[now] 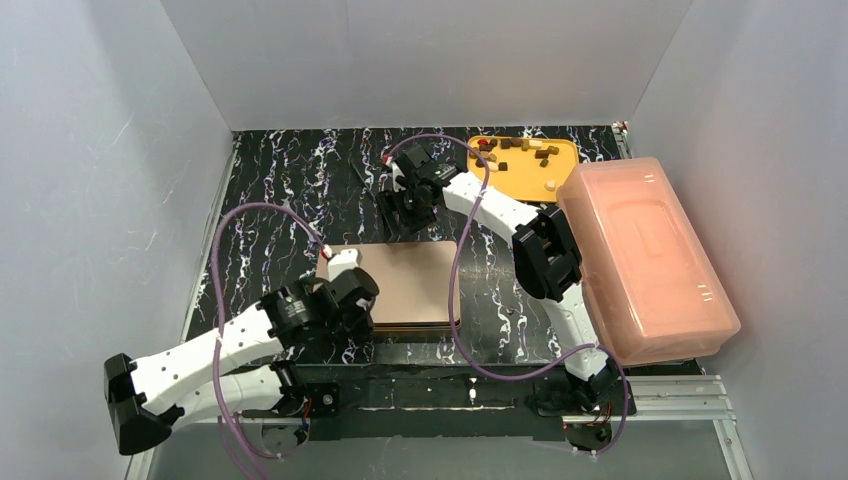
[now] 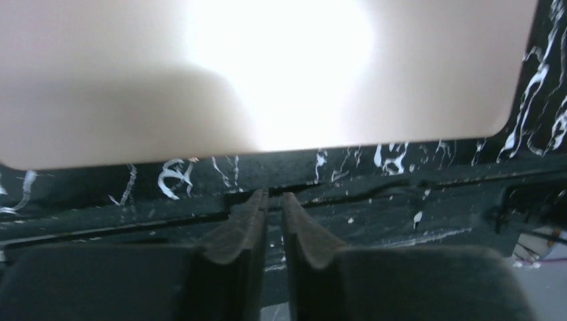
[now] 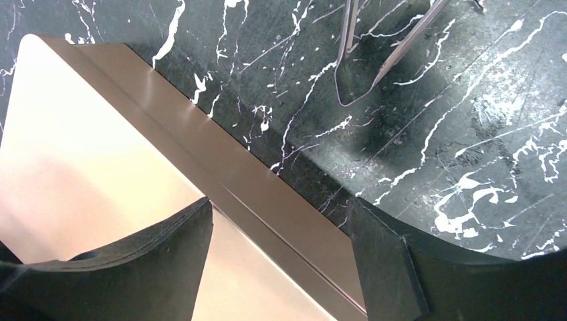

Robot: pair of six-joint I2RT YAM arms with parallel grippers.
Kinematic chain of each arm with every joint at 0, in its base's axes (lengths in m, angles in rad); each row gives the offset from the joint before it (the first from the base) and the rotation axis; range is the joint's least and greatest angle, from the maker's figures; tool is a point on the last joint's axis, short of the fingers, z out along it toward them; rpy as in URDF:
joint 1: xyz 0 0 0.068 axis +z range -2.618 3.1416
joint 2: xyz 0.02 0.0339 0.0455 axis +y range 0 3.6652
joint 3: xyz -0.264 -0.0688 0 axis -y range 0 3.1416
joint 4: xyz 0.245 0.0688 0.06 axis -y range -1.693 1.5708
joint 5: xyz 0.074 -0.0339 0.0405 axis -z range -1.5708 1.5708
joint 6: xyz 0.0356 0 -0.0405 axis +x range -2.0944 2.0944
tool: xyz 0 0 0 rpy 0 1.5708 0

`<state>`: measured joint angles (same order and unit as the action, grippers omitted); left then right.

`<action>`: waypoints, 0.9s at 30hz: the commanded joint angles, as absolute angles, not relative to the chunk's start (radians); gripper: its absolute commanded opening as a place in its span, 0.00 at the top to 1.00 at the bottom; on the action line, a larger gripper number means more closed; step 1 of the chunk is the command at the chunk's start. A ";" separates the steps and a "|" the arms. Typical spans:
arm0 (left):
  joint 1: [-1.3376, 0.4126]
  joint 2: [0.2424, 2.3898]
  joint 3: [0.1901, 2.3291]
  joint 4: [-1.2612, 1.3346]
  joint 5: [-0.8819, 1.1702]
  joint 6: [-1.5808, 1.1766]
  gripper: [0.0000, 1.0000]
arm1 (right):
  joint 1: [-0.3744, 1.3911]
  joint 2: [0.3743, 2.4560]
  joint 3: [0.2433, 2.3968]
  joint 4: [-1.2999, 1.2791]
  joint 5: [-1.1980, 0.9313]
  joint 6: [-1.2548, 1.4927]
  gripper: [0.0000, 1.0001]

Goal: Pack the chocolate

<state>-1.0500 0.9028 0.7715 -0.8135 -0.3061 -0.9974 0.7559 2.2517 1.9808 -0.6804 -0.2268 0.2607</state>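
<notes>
The chocolate [image 1: 512, 150] is several tiny dark, tan and cream chunks on a yellow tray [image 1: 560, 170] at the back right. A flat copper-brown lid [image 1: 405, 282] lies in the middle of the table. My left gripper [image 1: 350, 315] is at the lid's near left corner. In the left wrist view it [image 2: 274, 197] is shut and empty over the table's dark front strip, with the lid [image 2: 267, 73] just ahead. My right gripper [image 1: 402, 212] hovers over the lid's far edge. In the right wrist view it [image 3: 277, 221] is open and empty above the lid [image 3: 100, 147].
A large pink translucent box [image 1: 645, 255] stands along the right side, next to the right arm. Metal tongs [image 1: 368, 190] lie on the black marble table behind the lid, also in the right wrist view [image 3: 374, 60]. White walls close in the table.
</notes>
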 commanded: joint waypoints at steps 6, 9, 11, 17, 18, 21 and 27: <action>-0.689 0.874 0.913 -1.012 -0.372 -0.926 0.64 | 0.745 2.233 2.079 -0.730 -0.244 0.247 0.17; -0.528 0.895 0.918 -0.951 -0.297 -0.842 0.62 | 0.745 2.219 2.071 -0.726 -0.239 0.253 0.17; -0.425 0.936 0.912 -0.900 -0.215 -0.799 0.65 | 0.745 2.211 2.071 -0.728 -0.231 0.257 0.16; -0.334 0.954 0.934 -0.894 -0.099 -0.745 0.74 | 0.749 2.262 2.195 -0.786 -0.249 0.259 0.14; -0.333 0.945 0.939 -0.919 -0.097 -0.741 0.77 | 0.751 2.275 2.222 -0.792 -0.256 0.261 0.14; -0.333 0.871 0.914 -0.984 -0.066 -0.754 0.83 | 0.760 2.321 2.299 -0.807 -0.275 0.274 0.14; -0.334 0.767 0.819 -1.071 -0.019 -0.807 1.00 | 0.773 2.348 2.325 -0.717 -0.318 0.318 0.15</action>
<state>-0.3389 0.8082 0.8776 -0.9619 -0.0753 -0.7815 0.7567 2.3184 2.2906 -0.7795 -0.2733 0.2859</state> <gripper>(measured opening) 0.016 0.859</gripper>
